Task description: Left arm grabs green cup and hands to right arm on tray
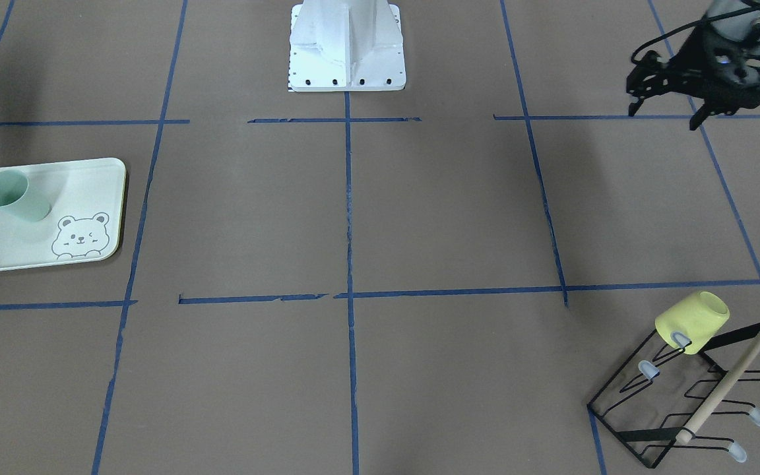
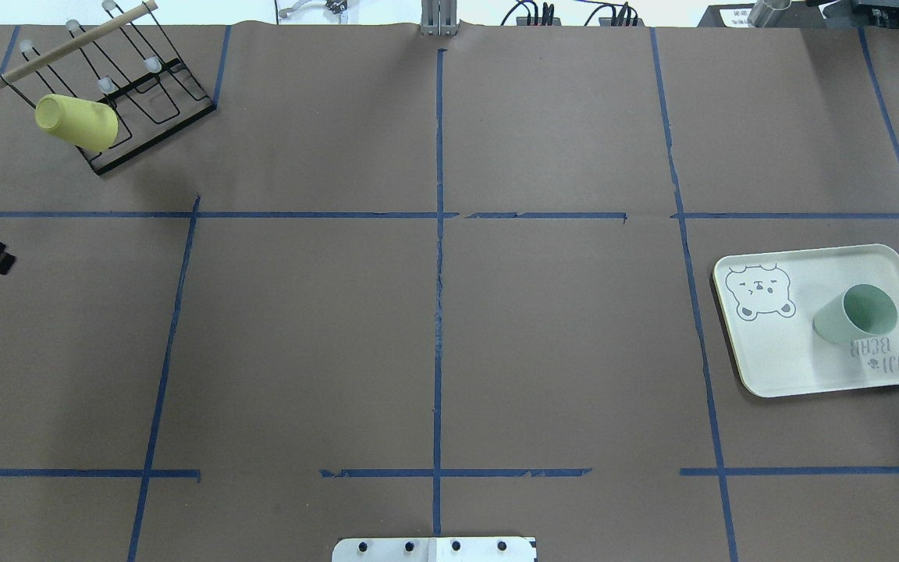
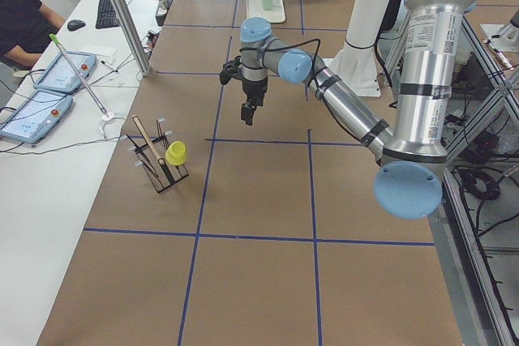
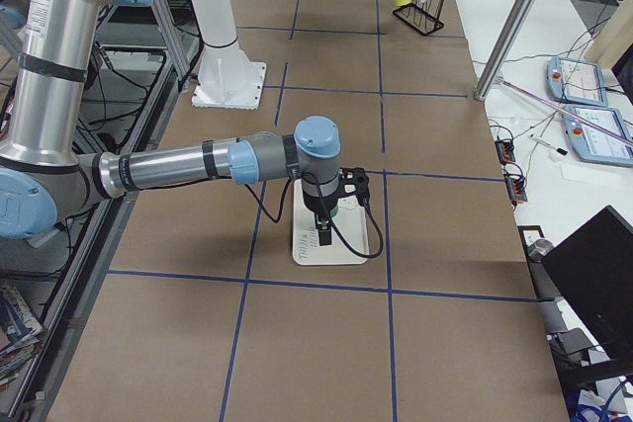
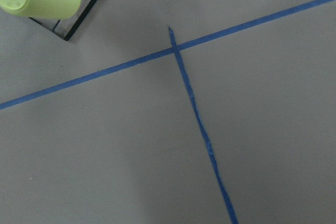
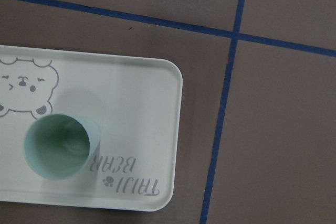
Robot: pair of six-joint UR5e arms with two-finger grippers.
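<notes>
The green cup point(image 1: 14, 196) stands upright, mouth up, on the tray point(image 1: 90, 178), near the lettered end. It also shows in the overhead view point(image 2: 855, 314) and the right wrist view point(image 6: 60, 148), on the tray point(image 2: 793, 359) point(image 6: 142, 108). My left gripper point(image 1: 664, 119) is open and empty, high over the table on my left side, far from the cup. My right gripper point(image 4: 324, 234) hangs just above the tray and shows only in the exterior right view, and it is open.
A yellow cup point(image 1: 692, 321) point(image 2: 77, 122) hangs on a black wire rack point(image 1: 683, 396) with a wooden bar at my far left. The white robot base point(image 1: 347, 46) is at the near middle. Blue tape lines cross the brown table.
</notes>
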